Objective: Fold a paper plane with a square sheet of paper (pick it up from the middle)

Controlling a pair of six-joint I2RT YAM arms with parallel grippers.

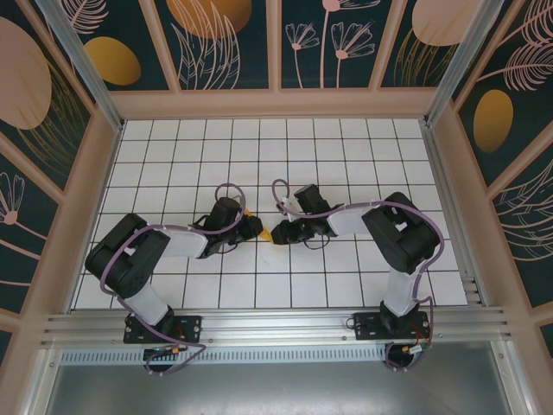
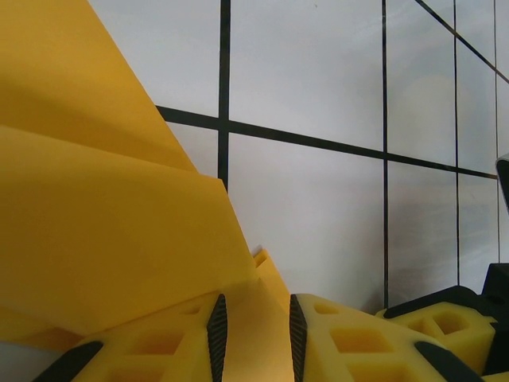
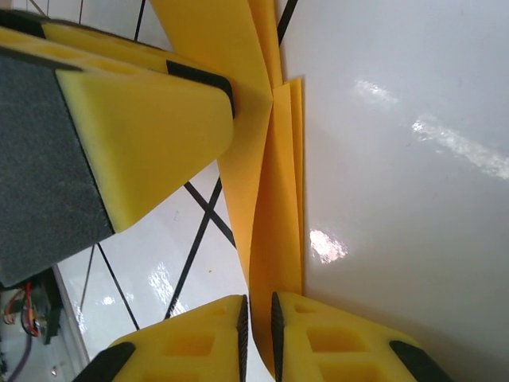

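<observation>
Now, near edge: black arm bases (image 1: pixel 160 328) bolted beside the white grid-tiled table (image 1: pixel 346 147).
Left gripper (image 2: pixel 254 334): yellow foam-block fingers partly open around the thin orange-yellow folded paper sheet (image 2: pixel 103 239).
Right gripper (image 3: pixel 258 334): fingers more narrowly parted, pinching the same sheet's layered edge.
Sheet position: mid-table, strung between both grippers, mostly hidden under them from above.
Long axis: narrow creased strip running straight from the right fingers toward the left gripper, diagonally across the table, front right to back left.
Pointing: tip direction not tellable.
Far side: dark wall panels with orange ovals (image 1: pixel 112 60).
</observation>
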